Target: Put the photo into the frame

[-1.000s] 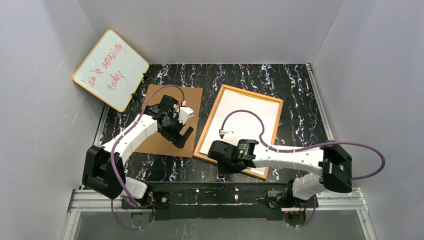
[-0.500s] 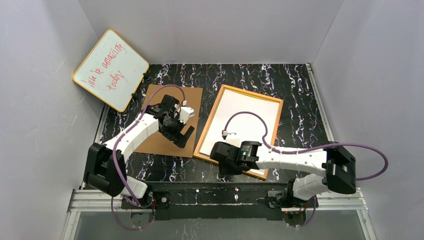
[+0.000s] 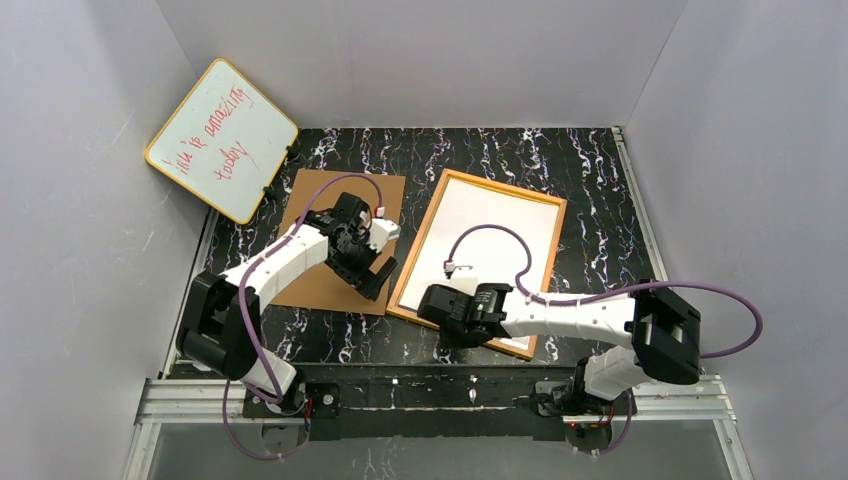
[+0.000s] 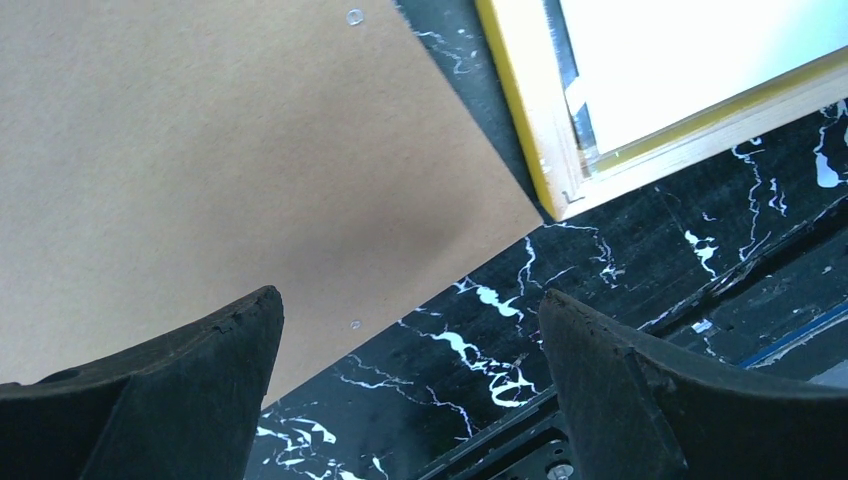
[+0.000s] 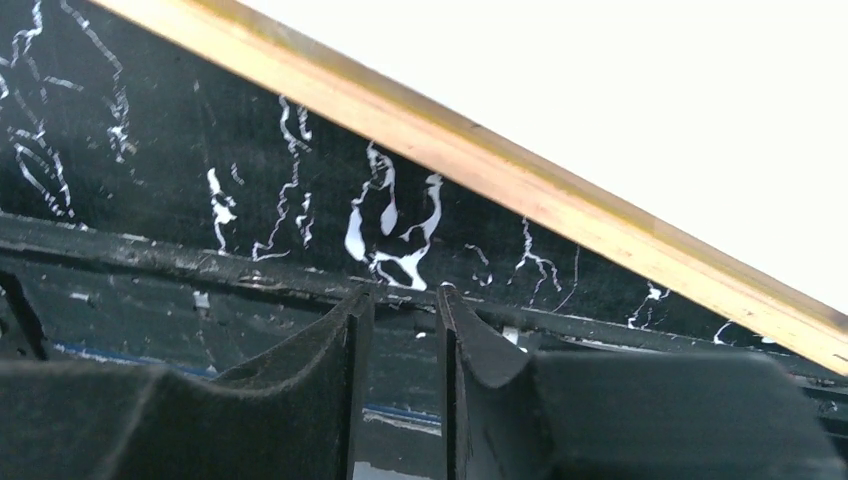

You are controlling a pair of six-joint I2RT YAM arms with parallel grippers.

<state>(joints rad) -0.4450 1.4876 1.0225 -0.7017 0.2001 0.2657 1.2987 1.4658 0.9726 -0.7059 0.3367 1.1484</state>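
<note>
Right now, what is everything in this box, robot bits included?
frame: 1, orange-brown with yellow edge, lying flat right of centre
photo: 1, white side up, inside the frame
backing board: 1, brown, flat left of the frame
whiteboard: 1, yellow rim, red handwriting, leaning at far left
table: 1, black with white veins
left arm and right arm: 2, white and black
left fingers: 2, black, wide apart over the board's near corner
right fingers: 2, black, narrow gap, by the frame's near edge
</note>
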